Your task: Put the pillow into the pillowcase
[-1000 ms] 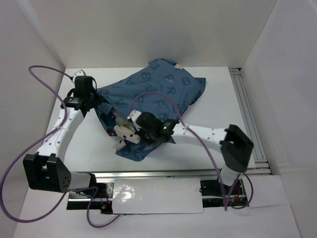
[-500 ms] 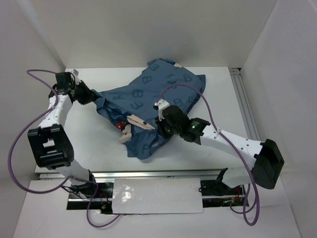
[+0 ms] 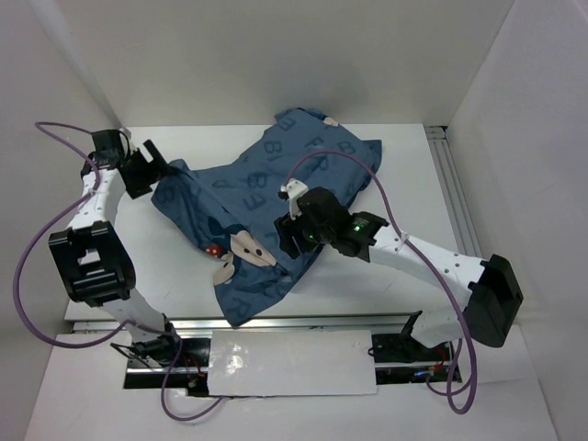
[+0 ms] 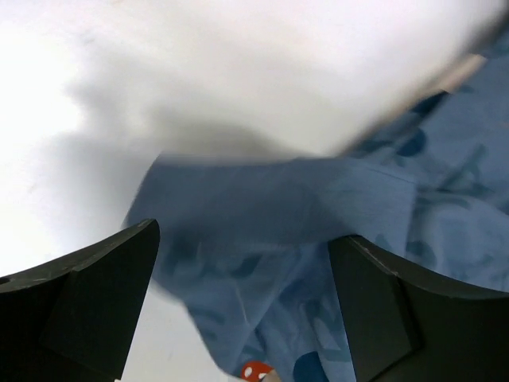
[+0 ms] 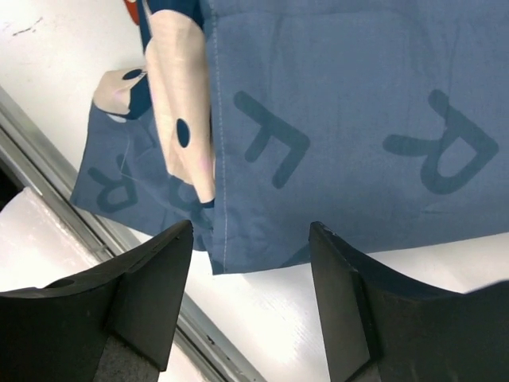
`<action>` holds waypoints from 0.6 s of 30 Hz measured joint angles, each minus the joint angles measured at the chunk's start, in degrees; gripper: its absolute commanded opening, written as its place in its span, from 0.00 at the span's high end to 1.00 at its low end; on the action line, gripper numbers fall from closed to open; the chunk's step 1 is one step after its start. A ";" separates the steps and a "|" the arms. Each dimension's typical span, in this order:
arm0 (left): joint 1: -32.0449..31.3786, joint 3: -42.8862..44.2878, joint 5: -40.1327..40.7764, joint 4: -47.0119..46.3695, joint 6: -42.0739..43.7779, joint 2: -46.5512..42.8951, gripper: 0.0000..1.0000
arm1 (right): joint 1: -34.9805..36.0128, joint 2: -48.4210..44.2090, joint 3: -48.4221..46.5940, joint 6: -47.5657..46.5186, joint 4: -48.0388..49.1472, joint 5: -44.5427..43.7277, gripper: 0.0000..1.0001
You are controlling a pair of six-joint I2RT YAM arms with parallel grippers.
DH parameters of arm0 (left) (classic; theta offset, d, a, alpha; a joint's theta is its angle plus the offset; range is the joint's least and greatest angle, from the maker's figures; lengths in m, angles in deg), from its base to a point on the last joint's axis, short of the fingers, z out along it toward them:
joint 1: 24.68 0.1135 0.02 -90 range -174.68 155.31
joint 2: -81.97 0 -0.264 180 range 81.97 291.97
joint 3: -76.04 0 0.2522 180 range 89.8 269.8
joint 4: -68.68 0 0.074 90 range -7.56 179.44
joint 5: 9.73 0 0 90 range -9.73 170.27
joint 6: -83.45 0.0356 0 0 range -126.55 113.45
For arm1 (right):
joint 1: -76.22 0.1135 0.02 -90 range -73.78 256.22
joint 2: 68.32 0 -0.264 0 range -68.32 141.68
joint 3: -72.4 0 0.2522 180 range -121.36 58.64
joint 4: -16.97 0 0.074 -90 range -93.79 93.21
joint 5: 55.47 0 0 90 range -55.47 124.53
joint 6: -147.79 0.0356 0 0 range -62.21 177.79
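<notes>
A: Where is the pillowcase lying?
B: The pillowcase (image 3: 276,184) is sprawling rumpled across the white table (image 3: 413,184), running from the far middle down toward the near left. Its near corner is reaching almost to the metal rail (image 3: 322,321) along the table's front edge. A mouse face (image 3: 241,248) with a red bow (image 3: 211,250) is showing on a turned-over fold there.
A: And the pillow?
B: Hard to say. The far half of the case is looking fuller, and a pale sliver is poking out at its far edge. That is possibly the pillow (image 3: 329,122), but the overhead view is too small to be sure.
A: Left tool?
B: The left tool (image 3: 154,172) is sitting at the far left, just beside the case's left corner. In the wrist view its fingers are standing wide apart with nothing pinched, and the blue corner is lying beyond the gap. That view is blurred.
A: Right tool?
B: The right tool (image 5: 250,231) is hovering over the near half of the case, its arm reaching in from the right. Its fingers are apart, gripping nothing. Below them a stitched hem, printed letters and bare table are showing.
</notes>
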 measured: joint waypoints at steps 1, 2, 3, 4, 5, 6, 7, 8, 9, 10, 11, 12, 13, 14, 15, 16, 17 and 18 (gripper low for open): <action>0.00 -0.48 2.71 0.96 -0.61 -0.74 0.00 | -0.07 0.35 -0.24 0.02 -0.09 -0.44 0.32; 0.04 -0.76 5.18 2.05 -1.38 -1.27 0.00 | -0.31 0.74 -0.50 0.15 -0.17 -0.76 0.32; 0.24 -0.79 7.32 3.19 -1.95 -1.53 0.01 | -0.46 1.16 -0.79 0.26 -0.22 -0.90 0.32; 0.48 -0.76 8.74 3.93 -2.67 -1.64 0.01 | -0.70 1.53 -1.09 0.42 -0.50 -0.90 0.32; 0.94 -0.74 9.99 4.61 -2.93 -1.60 0.01 | -1.01 1.92 -1.33 0.63 -0.74 -0.90 0.32; 1.38 -0.74 10.58 5.22 -2.97 -1.49 0.00 | -1.29 2.19 -1.46 0.76 -0.90 -0.83 0.36; 1.75 -0.74 10.36 5.79 -2.89 -1.46 0.00 | -1.44 2.43 -1.51 0.79 -1.03 -0.63 0.37; 2.16 -0.85 9.77 5.81 -2.80 -1.46 0.00 | -1.57 2.56 -1.46 0.96 -1.14 -0.39 0.37; 2.51 -1.20 8.66 5.07 -2.64 -1.57 0.00 | -1.75 2.58 -1.16 0.98 -1.16 0.04 0.38; 2.78 -2.40 6.45 3.17 -2.40 -2.01 0.00 | -1.84 2.56 -0.74 0.94 -1.38 0.50 0.38; 2.84 -4.02 4.13 1.55 -2.16 -2.67 0.00 | -1.66 2.43 0.09 0.74 -1.36 0.83 0.38; 2.84 -6.03 1.70 0.13 -1.77 -3.56 0.00 | -1.42 2.27 1.14 0.70 -1.38 0.90 0.37; 2.80 -8.44 -0.70 -1.51 -1.31 -4.59 0.00 | -1.01 1.86 2.82 0.59 -1.40 0.87 0.36; 2.78 -10.75 -2.62 -2.86 -1.18 -5.62 0.00 | -0.55 1.44 4.44 0.55 -1.40 0.87 0.36; 2.67 -12.76 -4.04 -3.56 -1.18 -6.51 0.00 | -0.02 0.74 6.47 0.44 -1.44 0.87 0.36; 2.49 -14.32 -4.72 -3.89 -1.29 -7.30 0.00 | 0.35 0.13 8.04 0.46 -1.90 0.87 0.36; 2.34 -15.61 -4.83 -4.11 -1.46 -7.93 0.00 | 0.57 -0.35 9.16 0.59 -2.38 0.92 0.36; 2.32 -16.50 -4.61 -4.11 -1.77 -8.39 0.02 | 0.74 -0.72 10.03 0.70 -2.75 0.90 0.36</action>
